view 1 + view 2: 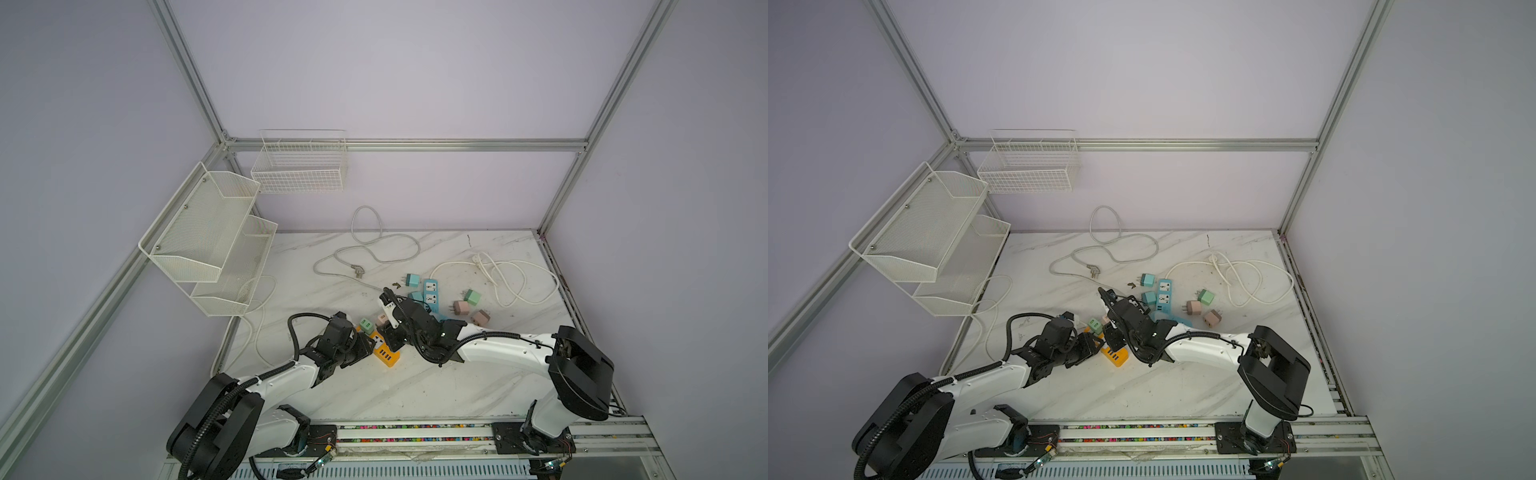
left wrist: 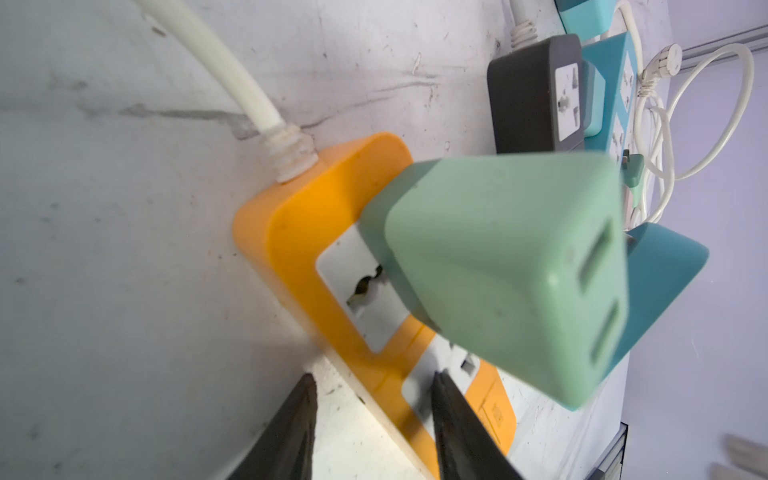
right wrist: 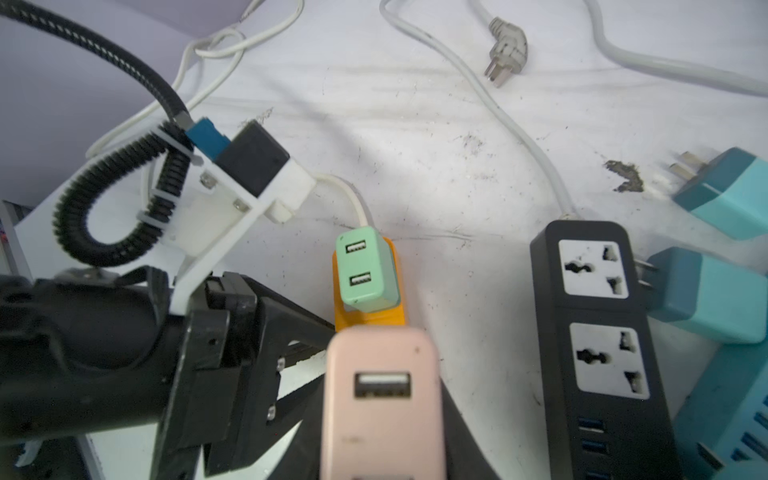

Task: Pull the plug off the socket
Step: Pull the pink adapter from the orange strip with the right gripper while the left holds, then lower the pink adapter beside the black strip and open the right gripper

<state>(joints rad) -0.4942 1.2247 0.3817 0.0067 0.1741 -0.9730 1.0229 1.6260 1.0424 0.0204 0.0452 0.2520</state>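
In both top views the orange power strip (image 1: pixel 385 356) lies aslant on the table (image 1: pixel 415 386) between the two arms. The green USB charger (image 1: pixel 365 325) stands on its far end. The pink charger (image 1: pixel 381 319) is just beside the green one, at the right gripper (image 1: pixel 385 326). The left gripper (image 1: pixel 366 347) sits at the strip's left flank and is the nearer of the two to the green charger.

In the left wrist view the left gripper (image 2: pixel 374 376) has its jaws part way apart and grasps nothing. One finger is over bare table beside the orange power strip (image 2: pixel 299 232), the other over the face of the second socket (image 2: pixel 465 365), which looks vacant. The green USB charger (image 2: pixel 498 274) is seated in the first socket, just beyond the tips. Its body juts straight off the strip's face, so a pull should follow that line.

In the right wrist view the right gripper (image 3: pixel 380 415) has its jaws clenched on the pink charger (image 3: pixel 380 390), USB port toward the camera. Its prongs are hidden, but judging by the vacant socket it is out of the strip. The green USB charger (image 3: pixel 361 270) lies dead ahead beyond it, plugged into the orange power strip (image 3: pixel 370 318).
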